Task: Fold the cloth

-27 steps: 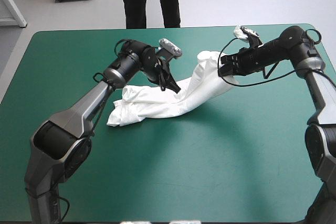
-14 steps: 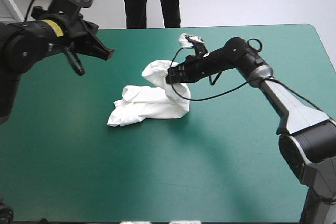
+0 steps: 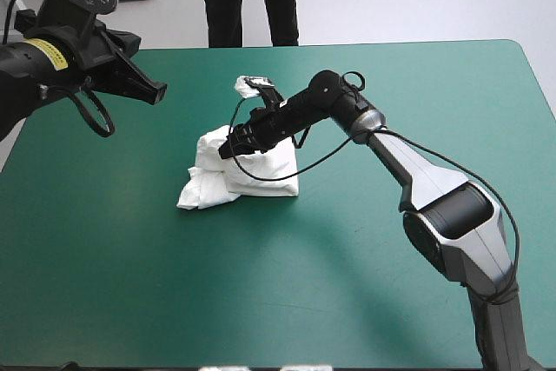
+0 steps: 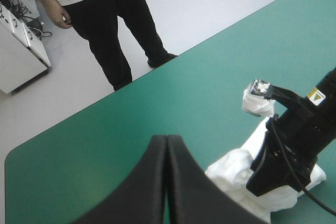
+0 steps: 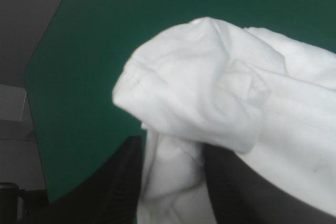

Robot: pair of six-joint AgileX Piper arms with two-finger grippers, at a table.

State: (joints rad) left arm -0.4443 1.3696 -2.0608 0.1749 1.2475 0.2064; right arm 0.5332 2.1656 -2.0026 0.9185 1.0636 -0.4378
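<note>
Starting with the T-shirt (image 3: pixel 204 182): bunched into a squat white bundle, doubled over on itself, with no sleeve or collar to be told apart. Rests on the teal-green table (image 3: pixel 304 284), left of the middle and somewhat toward the far edge, well clear of every edge. Stands highest on the side nearer the table's middle, with a thick rounded fold raised there. Slopes down on the other side to a low, flatter, crumpled corner on the cover, pointing toward the near left. From the right wrist, fills most of the view (image 5: pixel 210 93) as a puffed roll with a stitched hem along its rim and soft creases behind it, the cover (image 5: pixel 105 35) beyond.

Being let go at the top of that raised fold by the right jaws: black fingers (image 5: pixel 123 182) on either side of a pinch of fabric, opening to release the T-shirt. Reached by the right arm (image 3: pixel 417 171), stretched long and low from the near right across the middle of the table, wrist just above the bundle. From the left wrist, shows the bundle (image 4: pixel 231 169) under and beside that wrist, with bare cover (image 4: pixel 131 119) out to the far edge.

Left jaws pressed together, black fingers (image 4: pixel 157 182) meeting in one pointed arch. Held high on the left arm (image 3: pixel 52 58) over the table's far left corner, well apart from the T-shirt, tips pointing toward the table's middle.
</note>
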